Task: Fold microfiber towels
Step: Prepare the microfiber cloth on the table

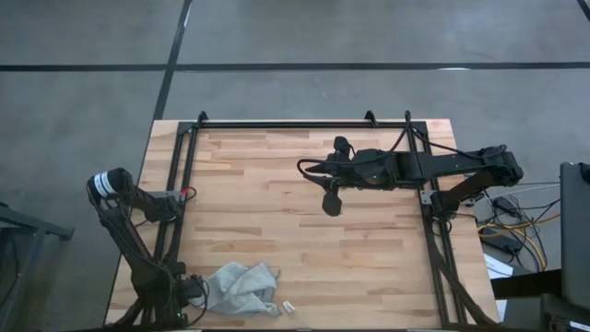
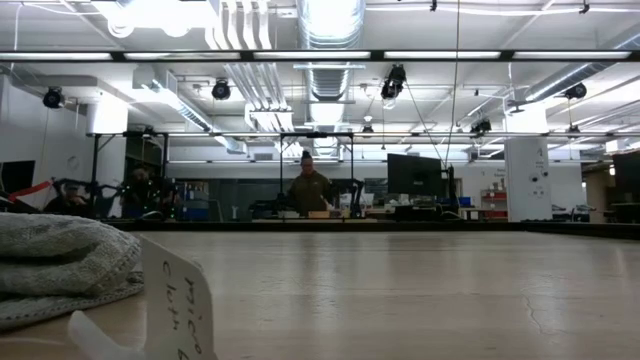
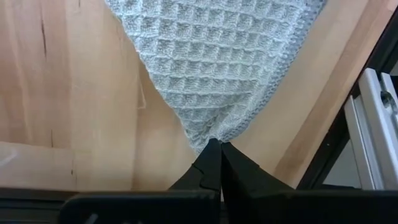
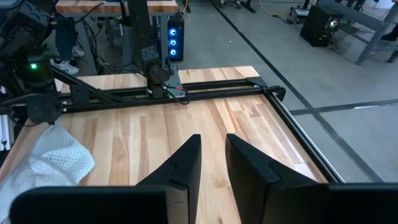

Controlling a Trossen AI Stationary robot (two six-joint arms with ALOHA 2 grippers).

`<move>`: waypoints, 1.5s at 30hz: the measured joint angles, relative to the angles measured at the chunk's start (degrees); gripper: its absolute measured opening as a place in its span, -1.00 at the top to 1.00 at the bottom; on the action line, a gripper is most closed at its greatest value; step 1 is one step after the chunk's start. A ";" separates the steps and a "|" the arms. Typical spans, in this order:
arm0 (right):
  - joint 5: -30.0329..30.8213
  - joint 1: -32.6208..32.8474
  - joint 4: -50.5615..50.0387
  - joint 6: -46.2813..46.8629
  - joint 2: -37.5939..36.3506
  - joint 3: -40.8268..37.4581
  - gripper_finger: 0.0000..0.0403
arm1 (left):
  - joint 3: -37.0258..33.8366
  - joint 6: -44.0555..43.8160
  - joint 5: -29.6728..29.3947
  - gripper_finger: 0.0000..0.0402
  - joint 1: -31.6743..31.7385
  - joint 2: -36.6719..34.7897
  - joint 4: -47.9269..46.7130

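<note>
Microfiber towel [image 3: 217, 68] is pinched at 1 corner by the left gripper [image 3: 219, 163], its 2 fingers clamped together on the hem, probably so that corner can be drawn out flat from the crumpled heap at the lower left of the high view. Right gripper [image 4: 212, 163] hovers over the wooden table [image 1: 369, 267] right of centre, fingers slightly apart and empty, seemingly waiting. Small white tag [image 1: 287, 306] lies just right of the towel.

The desk [image 1: 304, 221] is a top of pale wooden planks, with black rails along its far edge and both sides. A crumpled grey-green towel [image 1: 241, 288] lies on it near the front left corner, bunched into a loose heap. Just beside the towel, toward the front edge, sits a small white tag [image 1: 288, 306]; the low view shows handwriting on it.
</note>
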 joint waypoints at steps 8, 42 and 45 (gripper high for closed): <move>0.00 0.00 0.00 0.00 0.00 0.00 0.59 | -0.16 0.32 0.32 1.00 0.00 -0.02 -0.33; 0.00 0.00 0.00 0.00 0.00 0.00 0.65 | -0.16 0.22 -0.68 0.99 0.00 -0.20 -0.40; 0.02 0.00 0.00 0.02 0.00 0.00 0.66 | -0.16 0.22 -0.79 0.98 0.00 -0.20 -0.38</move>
